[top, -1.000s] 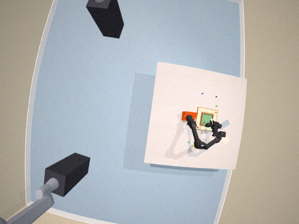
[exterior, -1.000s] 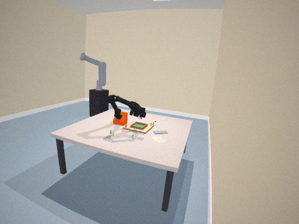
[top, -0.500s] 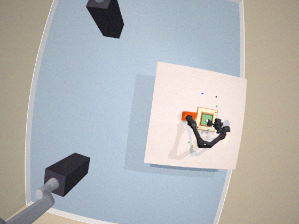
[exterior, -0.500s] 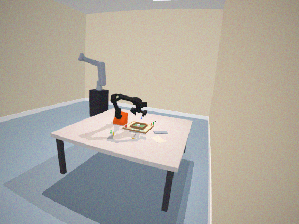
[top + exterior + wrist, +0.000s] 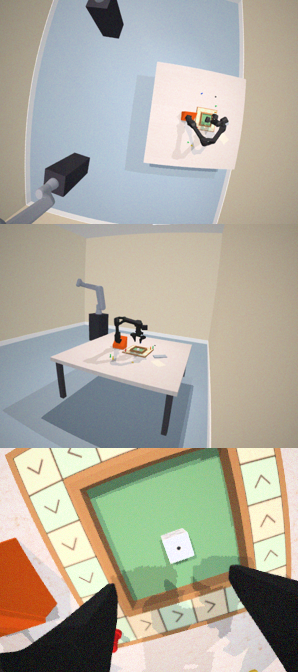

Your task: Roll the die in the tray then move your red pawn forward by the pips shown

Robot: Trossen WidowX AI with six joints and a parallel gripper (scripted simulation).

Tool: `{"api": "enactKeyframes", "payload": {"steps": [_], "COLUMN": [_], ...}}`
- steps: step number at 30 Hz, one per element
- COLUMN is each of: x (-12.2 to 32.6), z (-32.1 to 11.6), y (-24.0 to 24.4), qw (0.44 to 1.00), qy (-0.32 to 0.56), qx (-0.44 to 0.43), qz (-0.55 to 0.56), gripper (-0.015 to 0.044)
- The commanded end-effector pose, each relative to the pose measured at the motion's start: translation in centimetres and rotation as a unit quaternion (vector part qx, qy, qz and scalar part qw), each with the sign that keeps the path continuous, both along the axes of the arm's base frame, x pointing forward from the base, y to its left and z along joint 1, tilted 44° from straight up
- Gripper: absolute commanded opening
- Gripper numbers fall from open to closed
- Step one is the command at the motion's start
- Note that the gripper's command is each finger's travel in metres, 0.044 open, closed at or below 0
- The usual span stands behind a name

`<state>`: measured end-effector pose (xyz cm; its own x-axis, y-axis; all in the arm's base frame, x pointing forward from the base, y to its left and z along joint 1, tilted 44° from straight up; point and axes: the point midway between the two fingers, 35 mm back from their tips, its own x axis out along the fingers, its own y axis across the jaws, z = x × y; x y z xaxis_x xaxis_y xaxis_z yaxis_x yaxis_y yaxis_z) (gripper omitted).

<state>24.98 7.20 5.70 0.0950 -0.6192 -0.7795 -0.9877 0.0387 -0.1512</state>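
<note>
The white die (image 5: 178, 546) (image 5: 138, 348) lies in the green tray (image 5: 153, 498) (image 5: 204, 119) in the middle of the game board (image 5: 67, 451) (image 5: 203, 109) (image 5: 133, 352). One pip shows on its top face. My gripper (image 5: 173, 581) (image 5: 210, 120) (image 5: 138, 339) is open and empty, and hangs above the tray's near edge, clear of the die. The red pawn (image 5: 117, 640) (image 5: 125, 350) stands on the board's track beside my left finger, which partly hides it. Arrows mark the track squares.
The arm's orange base block (image 5: 20, 584) (image 5: 186, 115) (image 5: 120, 342) stands beside the board. Green (image 5: 150, 348) and orange pawns stand at the board's far edge. A green pawn (image 5: 110, 356), a yellow pawn (image 5: 113, 358), a blue pawn (image 5: 201, 93) and two cards (image 5: 159, 356) lie about the table.
</note>
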Motion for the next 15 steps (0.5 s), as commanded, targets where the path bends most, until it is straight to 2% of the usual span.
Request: {"api": "enactKeyframes", "payload": {"steps": [1,3,7,13,15], "x": [-1.6,-2.5,-4.7,-8.1,-8.6], "z": [1.5,2.2,3.3,4.0,4.2], "y": [-2.4,-3.7,-6.3,-9.7,-10.6], "qw": [0.984,0.96,0.877,0.678,0.624], "qy": [-0.113,-0.182,-0.313,-0.485,-0.516], "qx": [0.009,0.016,0.032,0.056,0.062], "qz": [-0.134,-0.214,-0.363,-0.55,-0.583], "gripper": [0.0256,0.0204,0.02,0.02,0.02]}}
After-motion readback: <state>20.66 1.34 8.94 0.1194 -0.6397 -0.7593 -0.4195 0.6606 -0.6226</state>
